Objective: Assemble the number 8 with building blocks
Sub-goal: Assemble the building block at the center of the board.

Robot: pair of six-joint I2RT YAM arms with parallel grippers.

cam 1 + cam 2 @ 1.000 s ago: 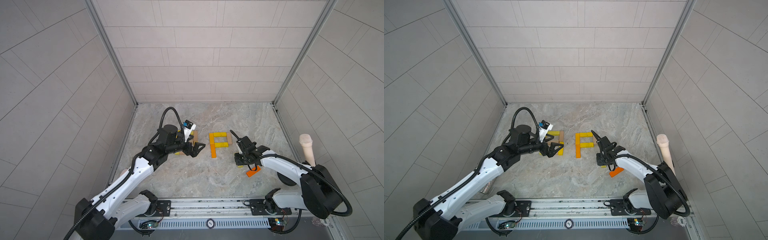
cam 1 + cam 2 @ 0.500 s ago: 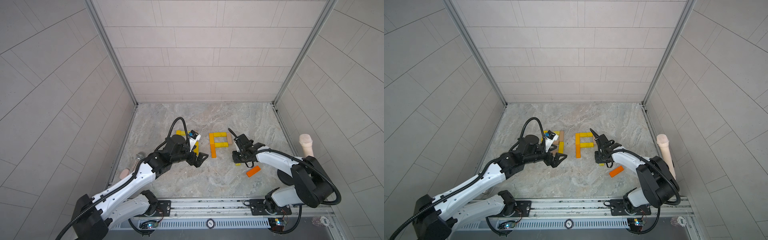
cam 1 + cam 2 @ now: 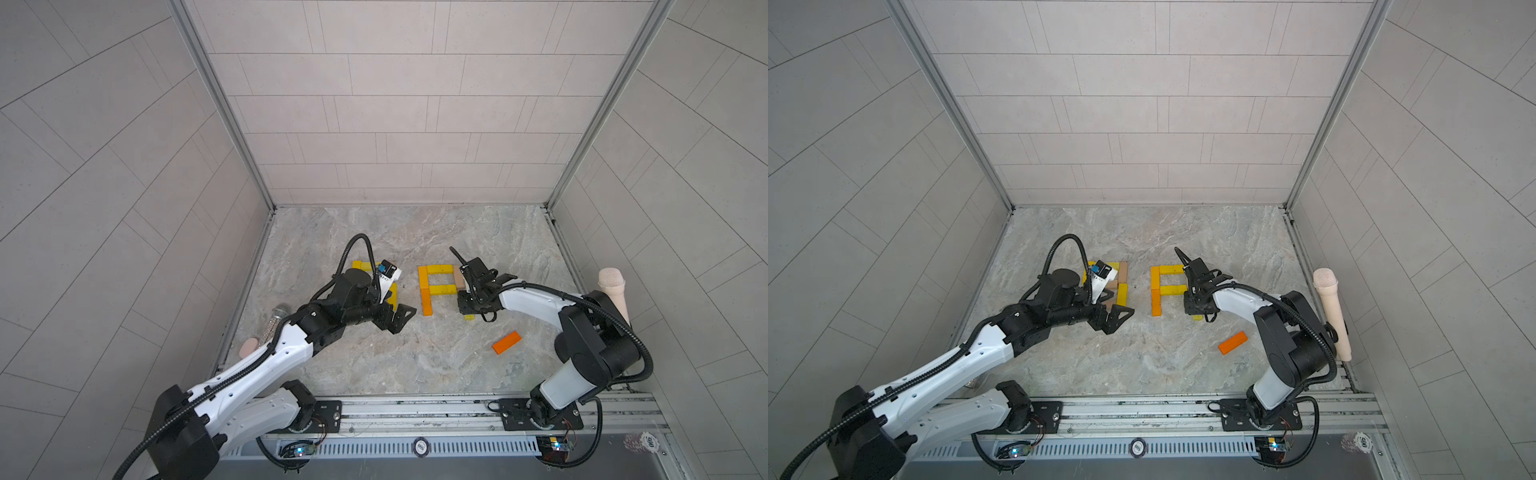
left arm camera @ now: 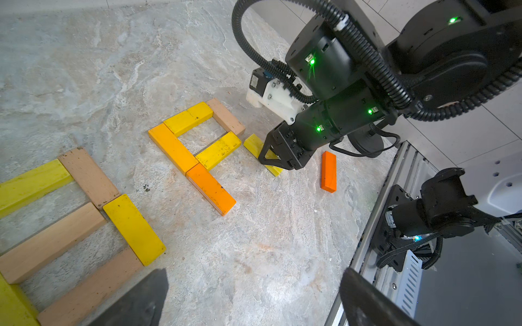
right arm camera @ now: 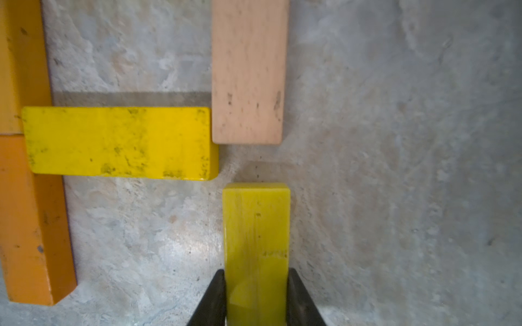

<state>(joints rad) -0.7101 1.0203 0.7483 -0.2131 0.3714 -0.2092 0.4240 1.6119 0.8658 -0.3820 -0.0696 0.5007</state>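
Thirteen building blocks (image 4: pixel 132 228) are visible, with two microphones and two grippers. Far left of the number 8 (image 3: pixel 424 278), one glittery silver microphone (image 3: pixel 277 320) lies partly hidden behind the left arm. Closer on that same side, a separate group of bars lies flat. Six of them show in the left wrist view, three yellow and three tan, and the frame edge cuts off the rest. The left gripper (image 3: pixel 400 318) hangs between that group and the number 8, jaws spread wide and holding nothing. The number 8 lies mid-floor, incomplete, with five bars placed. One amber bar (image 4: pixel 172 148) and one orange bar (image 4: pixel 210 189) form its left column end to end. One yellow top bar (image 4: pixel 187 118), one yellow middle bar (image 5: pixel 118 142) and one tan bar (image 5: pixel 248 70) close the upper loop. At its lower right, a sixth bar, yellow-green (image 5: pixel 256 223), sits in line with the tan bar, a narrow gap away from it and from the middle bar's end. The right gripper (image 5: pixel 257 296) is clamped on this bar's long sides. Right of the number 8 and well apart, one loose orange bar (image 3: pixel 506 342) lies alone. Far right of the number 8, one beige microphone (image 3: pixel 614 297) sits in a stand.
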